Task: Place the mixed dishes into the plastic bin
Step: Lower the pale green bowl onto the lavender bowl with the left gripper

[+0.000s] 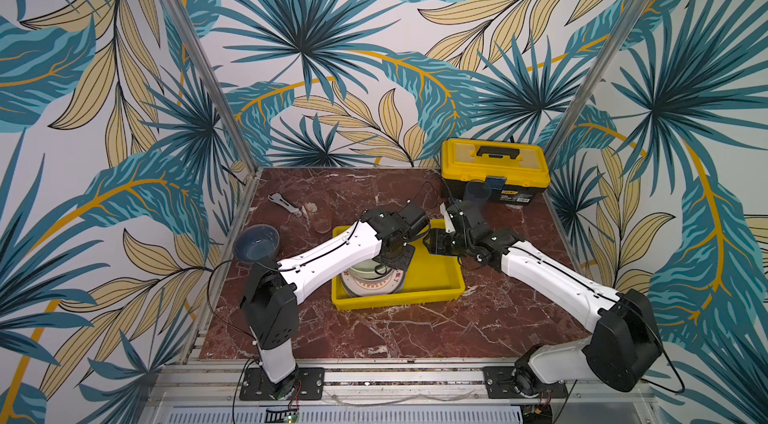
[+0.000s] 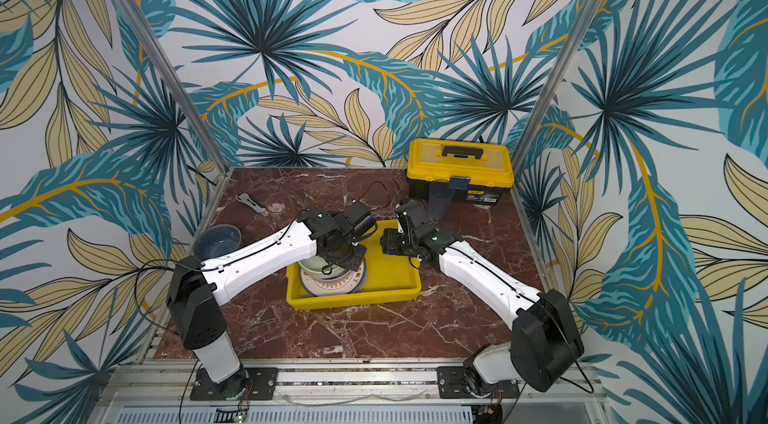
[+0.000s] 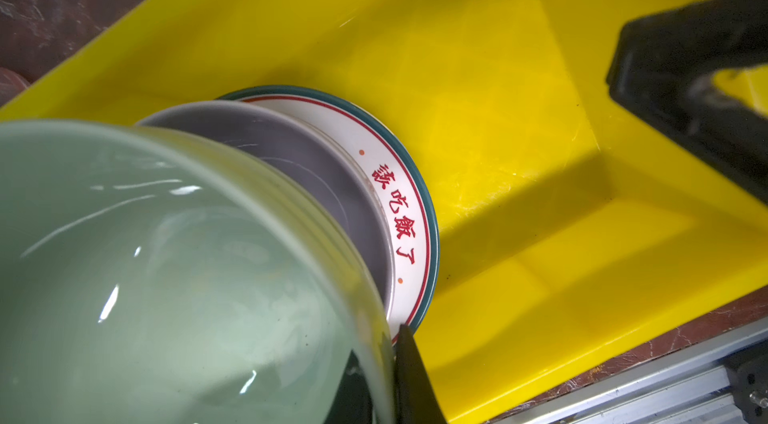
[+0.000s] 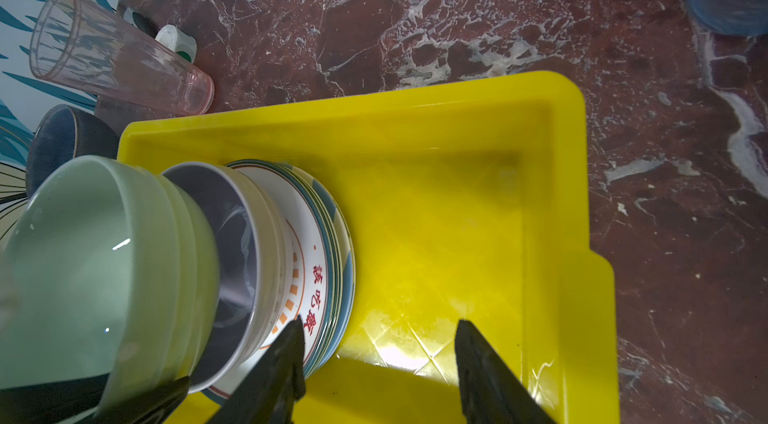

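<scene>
Stack (image 1: 370, 289) under pale green bowl (image 4: 83, 256) filling yellow bin's (image 1: 432, 272) left half; right half lying open; toolbox (image 1: 494, 168) blocking table's upper-right corner.

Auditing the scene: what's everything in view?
Bin: one, yellow, table centre.
Plates: stack, count unclear, white lettered over blue-and-cream, in bin.
Lilac bowl: one, on plates.
Pale green bowl: one, over lilac bowl.
Blue-grey bowl: one, table's left edge.
Clear tumbler: one, behind bin.
Blue tumbler: one, before toolbox.
Toolbox: one, yellow-and-black, back right.
Metal tool: one, grey, back left.
Tape roll: one, white, beside tool.
Left gripper: shut on pale green bowl.
Right gripper: open, over bin.
</scene>
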